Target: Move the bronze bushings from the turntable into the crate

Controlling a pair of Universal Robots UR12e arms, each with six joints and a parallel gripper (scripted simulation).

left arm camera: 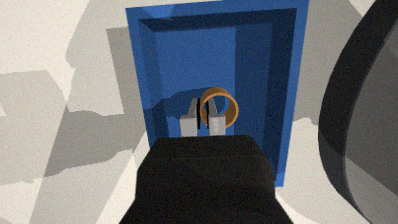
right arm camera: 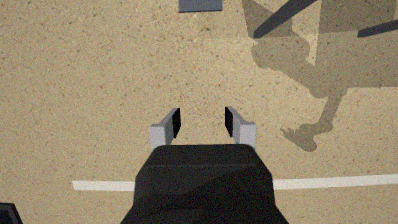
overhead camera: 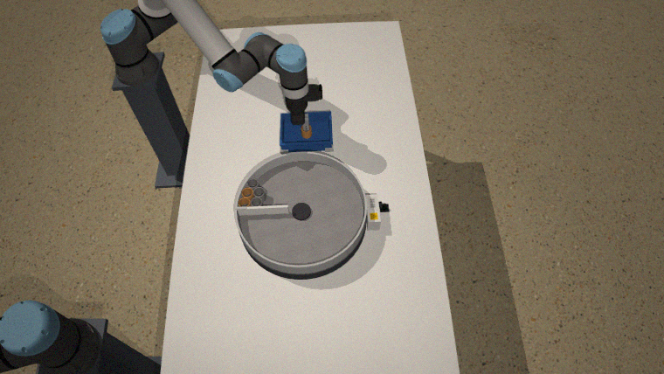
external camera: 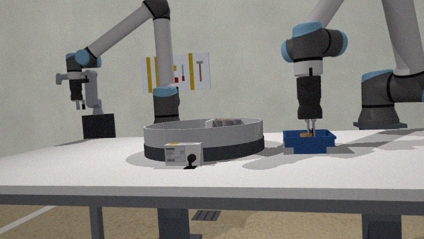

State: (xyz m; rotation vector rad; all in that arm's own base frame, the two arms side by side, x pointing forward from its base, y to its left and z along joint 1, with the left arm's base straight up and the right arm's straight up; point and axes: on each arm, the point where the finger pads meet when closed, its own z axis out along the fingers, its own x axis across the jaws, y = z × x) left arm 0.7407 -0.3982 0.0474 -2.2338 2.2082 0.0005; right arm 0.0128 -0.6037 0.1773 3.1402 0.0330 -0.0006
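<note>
The left claw (overhead camera: 306,121) (external camera: 310,133) (left arm camera: 203,107) grips an orange-brown, hollow bronze bushing (overhead camera: 306,132) (external camera: 306,134) (left arm camera: 233,120).

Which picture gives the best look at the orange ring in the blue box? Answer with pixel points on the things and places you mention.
The left wrist view: its whole rim shows around one finger. The top view shows the ring (overhead camera: 306,133) (external camera: 305,134) (left arm camera: 235,114) small; exterior, only its top; right wrist, nothing.

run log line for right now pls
left gripper: shut on bronze bushing, in crate | right gripper: open, off table

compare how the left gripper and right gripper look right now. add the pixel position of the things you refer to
The left gripper (external camera: 310,134) (left arm camera: 203,107) is shut on a bronze bushing's (external camera: 305,134) (left arm camera: 234,116) wall; the right gripper (external camera: 80,108) (right arm camera: 202,116) is open. The left one reaches into the crate (overhead camera: 320,128) (external camera: 308,147) (left arm camera: 195,50), the right one hangs over the floor (right arm camera: 100,100). Both point downward.
</note>
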